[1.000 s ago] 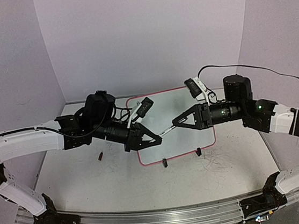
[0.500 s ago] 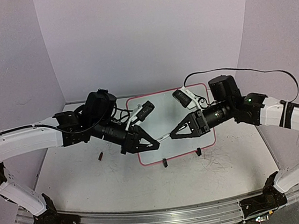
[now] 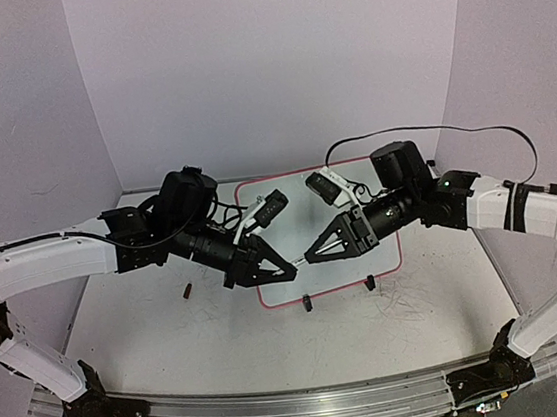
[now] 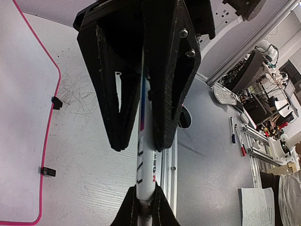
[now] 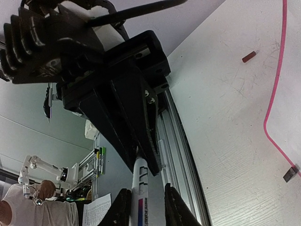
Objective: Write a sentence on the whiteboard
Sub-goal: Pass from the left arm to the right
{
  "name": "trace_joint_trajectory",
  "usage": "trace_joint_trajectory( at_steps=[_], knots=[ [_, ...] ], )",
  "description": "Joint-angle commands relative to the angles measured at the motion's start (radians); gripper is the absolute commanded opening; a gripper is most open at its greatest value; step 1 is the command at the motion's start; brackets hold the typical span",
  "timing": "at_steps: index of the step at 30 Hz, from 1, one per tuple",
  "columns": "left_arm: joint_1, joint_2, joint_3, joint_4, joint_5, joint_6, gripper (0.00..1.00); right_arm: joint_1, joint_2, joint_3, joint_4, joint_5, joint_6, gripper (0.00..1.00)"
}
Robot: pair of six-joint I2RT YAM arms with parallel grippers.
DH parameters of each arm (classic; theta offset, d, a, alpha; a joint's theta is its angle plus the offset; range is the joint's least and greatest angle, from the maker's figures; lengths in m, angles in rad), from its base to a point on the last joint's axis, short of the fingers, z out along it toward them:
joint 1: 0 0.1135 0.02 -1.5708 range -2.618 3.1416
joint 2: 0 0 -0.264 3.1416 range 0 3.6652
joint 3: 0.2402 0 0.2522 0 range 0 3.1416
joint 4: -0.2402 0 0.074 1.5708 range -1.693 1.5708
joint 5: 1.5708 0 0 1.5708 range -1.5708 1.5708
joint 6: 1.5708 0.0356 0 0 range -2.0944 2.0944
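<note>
**Scuffed white bench [image 3: 172, 331], slim white marker [image 4: 142, 162] aloft**

The left pincer [image 4: 141, 146] clamps the marker; the right pincer [image 5: 146, 190] flanks its end, grip unclear. Likely light, slick barrel: hold mid-body. Beneath them lies the pink-framed glossy whiteboard [image 3: 338, 274].

— Any writing on the whiteboard [image 3: 331, 273]?
— Too small to tell from above, and both arms cover its middle.
— And the marker [image 4: 143, 162]?
— Both ends are hidden. One runs up inside the left gripper [image 4: 139, 148], the other sits between the right gripper [image 4: 143, 190] fingers, cut off at the wrist view's bottom edge
</note>
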Motion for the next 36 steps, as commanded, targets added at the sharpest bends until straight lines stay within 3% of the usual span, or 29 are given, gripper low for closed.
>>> trace_joint_trajectory(
  at_steps=[1,8,16,18,22,24,28,36],
  knots=[
    [0.001,-0.009,0.036,0.027,0.016,0.000,0.00,0.021,0.017,0.053,0.028,-0.020,0.003,0.23],
    [0.001,-0.001,0.036,0.037,0.022,-0.003,0.00,0.041,0.043,0.060,0.043,-0.029,0.019,0.17],
    [0.001,-0.008,0.021,0.043,0.007,-0.009,0.00,0.042,0.030,0.045,0.098,-0.037,0.061,0.00],
    [0.003,-0.025,0.009,0.043,-0.049,-0.016,0.15,0.042,0.017,0.035,0.097,-0.002,0.053,0.00],
    [0.015,-0.094,-0.024,0.043,-0.169,-0.050,0.61,0.041,-0.028,-0.006,0.066,0.145,0.010,0.00],
    [0.017,-0.129,-0.036,0.043,-0.224,-0.064,0.79,0.041,-0.053,-0.020,0.022,0.266,-0.026,0.00],
    [0.024,-0.185,-0.067,0.046,-0.356,-0.114,0.90,0.041,-0.107,-0.008,-0.113,0.544,-0.104,0.00],
    [0.032,-0.270,-0.131,0.086,-0.811,-0.278,0.90,0.041,-0.305,-0.040,-0.185,0.959,-0.167,0.00]
  ],
)
